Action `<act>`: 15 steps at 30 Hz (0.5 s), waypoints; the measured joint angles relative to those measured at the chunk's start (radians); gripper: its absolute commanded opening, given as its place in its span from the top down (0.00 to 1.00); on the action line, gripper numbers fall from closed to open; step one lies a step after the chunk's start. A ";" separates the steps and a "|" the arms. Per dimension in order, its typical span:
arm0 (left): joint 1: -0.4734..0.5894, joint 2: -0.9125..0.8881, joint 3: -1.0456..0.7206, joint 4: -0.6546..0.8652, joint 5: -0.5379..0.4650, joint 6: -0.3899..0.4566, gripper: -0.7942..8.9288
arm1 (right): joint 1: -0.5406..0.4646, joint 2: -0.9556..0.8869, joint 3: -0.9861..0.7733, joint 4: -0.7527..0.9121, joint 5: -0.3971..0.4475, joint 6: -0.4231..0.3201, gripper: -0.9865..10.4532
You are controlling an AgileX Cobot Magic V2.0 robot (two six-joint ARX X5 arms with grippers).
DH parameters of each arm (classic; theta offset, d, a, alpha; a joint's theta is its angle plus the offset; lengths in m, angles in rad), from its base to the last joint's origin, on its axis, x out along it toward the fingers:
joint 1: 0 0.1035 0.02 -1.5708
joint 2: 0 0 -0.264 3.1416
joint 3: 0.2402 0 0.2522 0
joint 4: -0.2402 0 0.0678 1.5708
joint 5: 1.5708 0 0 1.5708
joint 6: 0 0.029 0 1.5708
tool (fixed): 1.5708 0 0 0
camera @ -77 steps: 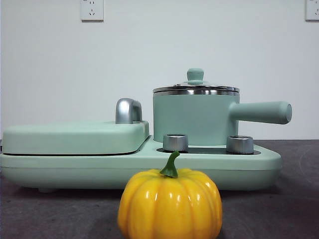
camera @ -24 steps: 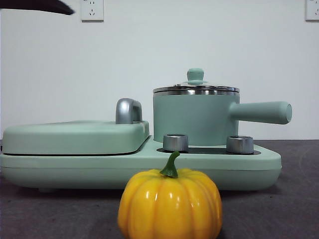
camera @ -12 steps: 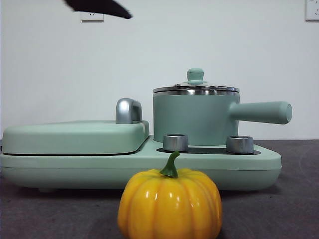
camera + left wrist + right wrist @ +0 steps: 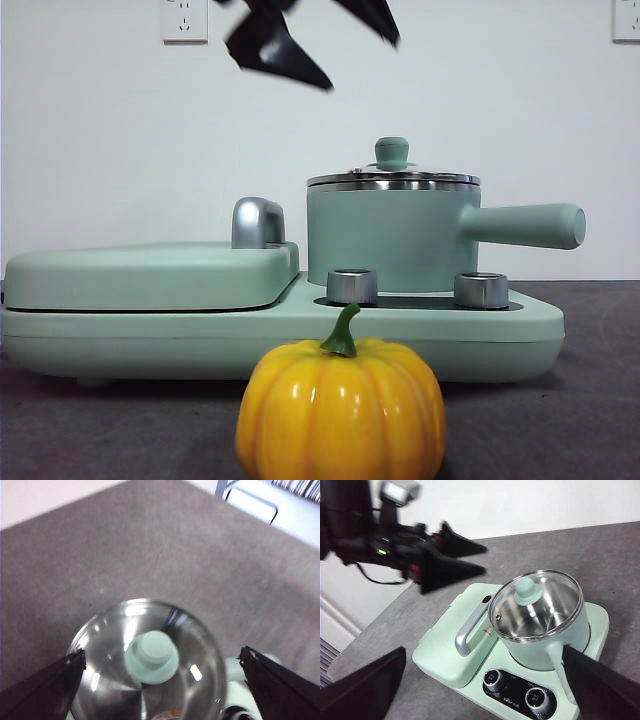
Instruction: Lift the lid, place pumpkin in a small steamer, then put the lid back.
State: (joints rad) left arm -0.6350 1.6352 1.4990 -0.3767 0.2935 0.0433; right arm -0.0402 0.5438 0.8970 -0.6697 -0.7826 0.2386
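Left gripper (image 4: 325, 45), jaws spread and empty, has swung in from upper left to above the lid (image 4: 392, 172), still seated on the small steamer (image 4: 390, 240); pumpkin (image 4: 341, 408) untouched at bottom centre, so lid lift looks next.

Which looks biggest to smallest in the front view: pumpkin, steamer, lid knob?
1. Steamer, handle included; its body alone looks smaller than the pumpkin.
2. Pumpkin, though it sits nearest the camera, so its size is inflated.
3. Lid knob, clearly smallest.
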 measured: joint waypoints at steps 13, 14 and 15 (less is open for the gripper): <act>-0.055 0.153 0.002 0.089 -0.011 0.105 0.41 | 0.000 0.000 0.000 0.000 0.000 0.000 0.48; -0.058 0.159 0.002 0.095 -0.011 0.110 0.41 | 0.000 0.000 0.000 0.000 0.000 0.000 0.48; -0.060 0.164 0.002 0.100 -0.016 0.114 0.41 | 0.000 0.000 0.000 0.000 0.000 0.000 0.48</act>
State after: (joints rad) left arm -0.6949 1.7996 1.5009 -0.2764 0.2771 0.1577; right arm -0.0402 0.5438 0.8970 -0.6697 -0.7826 0.2386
